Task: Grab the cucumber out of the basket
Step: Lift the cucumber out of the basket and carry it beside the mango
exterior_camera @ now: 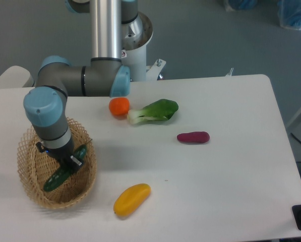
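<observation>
The light tan wicker basket (39,199) stands at the table's front left. The slim dark green cucumber (53,180) lies slantwise in it, its upper end near the basket's right rim. My gripper (69,164) reaches down into the basket. Its fingers sit on either side of the cucumber's middle and look closed against it. The arm's wrist hides the back part of the basket and the middle of the cucumber. I cannot tell whether the cucumber still touches the basket floor.
A yellow fruit (132,199) lies on the table right of the basket. An orange fruit (119,106), a leafy bok choy (155,111) and a purple vegetable (193,137) lie further back. The arm's base stands at the back left.
</observation>
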{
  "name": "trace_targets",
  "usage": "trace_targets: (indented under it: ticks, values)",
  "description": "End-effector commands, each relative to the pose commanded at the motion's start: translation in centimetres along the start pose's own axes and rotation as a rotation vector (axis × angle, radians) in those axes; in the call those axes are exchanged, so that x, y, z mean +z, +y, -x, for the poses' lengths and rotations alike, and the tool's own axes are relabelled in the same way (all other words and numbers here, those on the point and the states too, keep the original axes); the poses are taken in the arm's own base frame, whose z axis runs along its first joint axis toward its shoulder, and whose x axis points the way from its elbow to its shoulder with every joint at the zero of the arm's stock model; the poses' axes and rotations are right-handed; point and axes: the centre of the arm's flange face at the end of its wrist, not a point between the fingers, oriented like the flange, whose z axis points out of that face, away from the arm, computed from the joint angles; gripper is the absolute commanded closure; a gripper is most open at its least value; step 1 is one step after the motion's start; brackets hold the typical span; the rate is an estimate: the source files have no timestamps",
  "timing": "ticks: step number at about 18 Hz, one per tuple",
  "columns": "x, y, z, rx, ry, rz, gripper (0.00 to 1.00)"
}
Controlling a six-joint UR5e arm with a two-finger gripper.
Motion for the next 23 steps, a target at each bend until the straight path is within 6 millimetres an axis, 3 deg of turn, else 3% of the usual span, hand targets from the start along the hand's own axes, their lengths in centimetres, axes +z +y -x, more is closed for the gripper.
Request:
trace_targets:
  ticks: [4, 13, 19, 20, 23]
  values:
    - [-0.3, 3.3, 7.9, 0.050, 0.018, 0.018, 0.75]
    - [0.8, 7.5, 23.5, 0.127, 0.017, 0.037, 0.75]
    - [3.0, 9.4, 29.5, 0.174, 0.015, 0.044, 0.75]
    - [4.0, 9.5, 29.7, 0.183, 0.024, 0.052, 0.75]
    - [3.9, 11.1, 31.5, 0.194, 0.020, 0.053, 0.75]
